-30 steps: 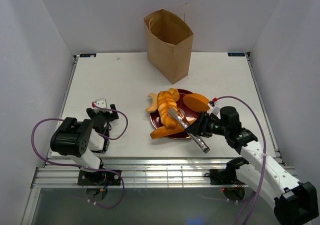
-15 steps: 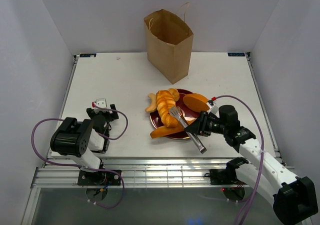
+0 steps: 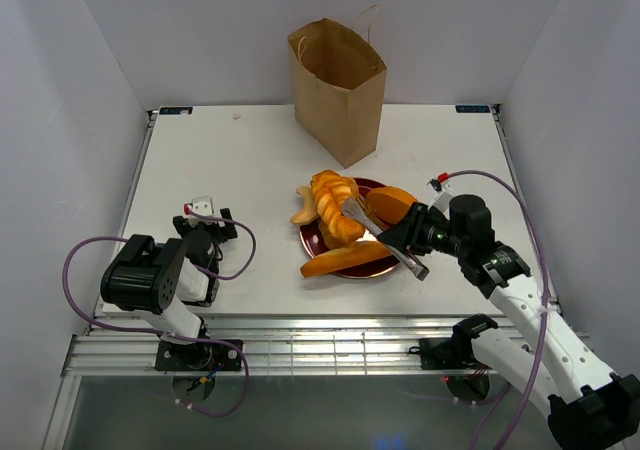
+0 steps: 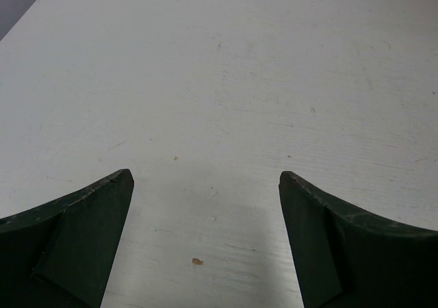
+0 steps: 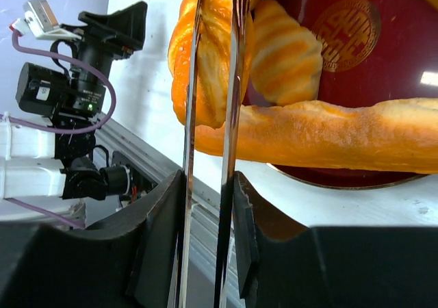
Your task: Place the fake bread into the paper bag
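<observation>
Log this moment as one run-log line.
right end effector: shut on tongs | tongs: clamping twisted bread | left end effector: open | paper bag: upright

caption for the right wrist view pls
Right tool clamps metal tongs on a twisted bread, baguette and red plate alongside

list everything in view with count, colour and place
paper bag: 1, brown, standing at the table's far edge
plate: 1, dark red, mid-table
fake bread: at least 5, golden-orange; baguette, oval loaf and striped bun on the plate, croissant on the table beside it, twisted roll in the tongs
tongs: 1, silver, pinching the twisted roll
table: 1, white
left arm: 1, black and white, near left, jaws open, empty
right arm: 1, black and white, near right, jaws shut on the tongs
</observation>
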